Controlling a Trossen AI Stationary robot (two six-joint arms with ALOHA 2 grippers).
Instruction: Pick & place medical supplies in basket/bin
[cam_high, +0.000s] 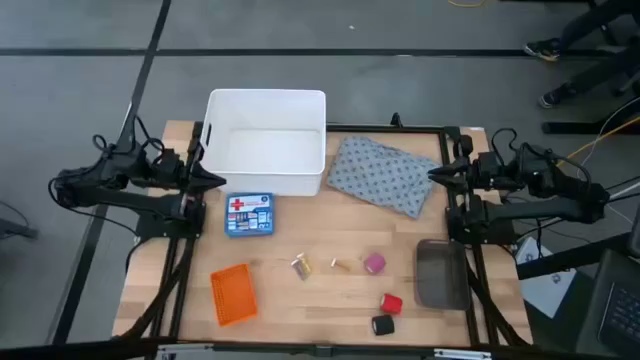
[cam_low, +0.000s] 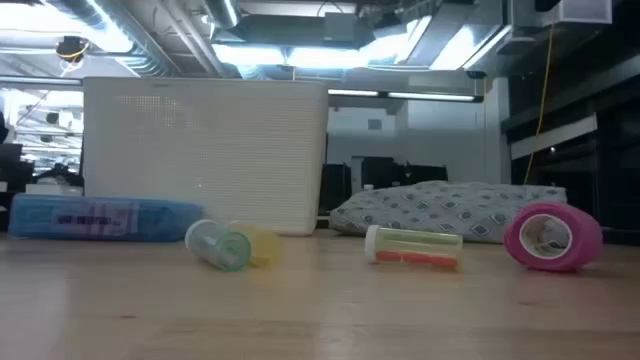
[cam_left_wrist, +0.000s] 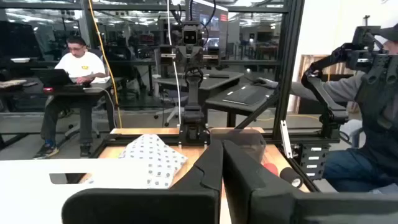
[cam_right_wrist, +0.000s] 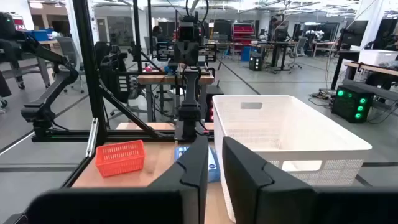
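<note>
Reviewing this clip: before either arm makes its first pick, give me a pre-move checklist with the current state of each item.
1. White tub empty and unobstructed: ok, nothing shows inside it.
2. Grey dotted pack free to grasp: ok, it lies beside the tub, apart from both arms.
3. Left gripper clear of objects: ok, parked at the table's left edge, fingers nearly together, holding nothing.
4. Right gripper clear of objects: ok, at the right edge near the pack, holding nothing.
5. Pink roll, red roll, black roll separated: ok, none touching.
6. Orange basket and grey tray empty: ok.
</note>
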